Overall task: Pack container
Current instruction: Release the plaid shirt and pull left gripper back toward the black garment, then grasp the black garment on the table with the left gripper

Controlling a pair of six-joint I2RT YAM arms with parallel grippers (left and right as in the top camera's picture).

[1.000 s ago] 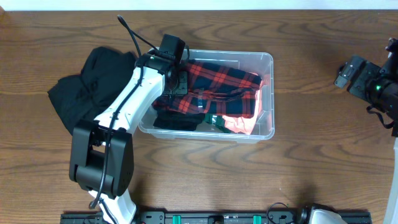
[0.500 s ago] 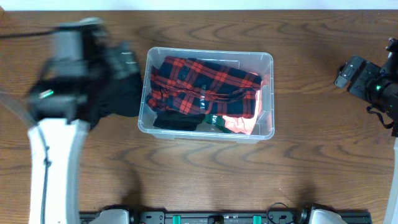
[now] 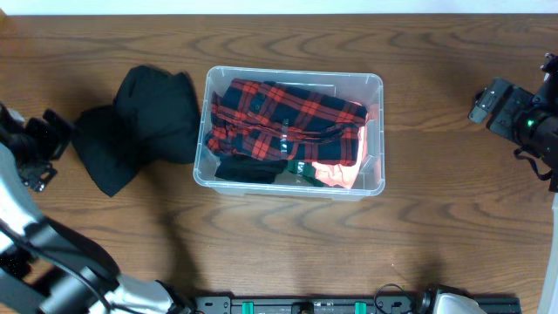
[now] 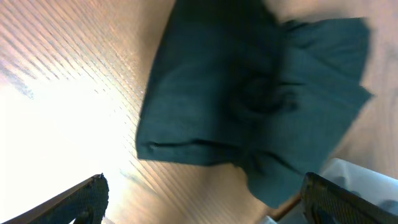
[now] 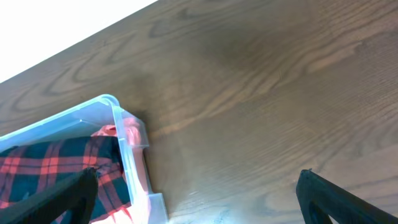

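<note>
The left gripper (image 4: 202, 190) is hovering with fingers spread wide and empty, a crumpled black fabric garment (image 4: 249, 99) lying on the brown wooden table (image 3: 436, 235) just ahead of the fingertips; the large clear plastic rectangular container (image 3: 375, 83) is sitting beyond that garment, holding a red-and-black plaid cloth (image 3: 288, 113) and a pink cloth (image 3: 336, 174); the right gripper (image 5: 196, 186), likewise spread and empty, is waiting with the container's corner ahead and left of its fingers; the likely risk is a shallow pinch catching one fold, leaving the garment trailing over the rim.
</note>
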